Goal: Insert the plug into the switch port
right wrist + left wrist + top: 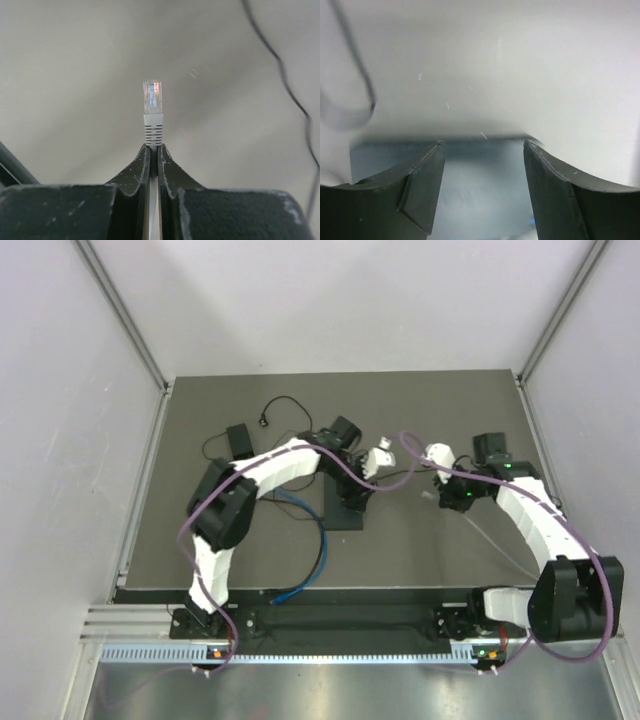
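Approach is in hand: the plug (pixel 152 97) is clenched by its cable in the right gripper (pixel 151 148), aloft near the dark switch (pixel 377 461) at the left gripper (pixel 483 143) — jaws spread, grip or none cannot be told — so alignment with a port is called for next.

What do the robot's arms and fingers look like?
Both the left arm and the right arm are white tubes with chunky black joints. A purple cable loops along each. The fingers are black, wedge-shaped and a bit scratched. Small green lights glow on the right arm.
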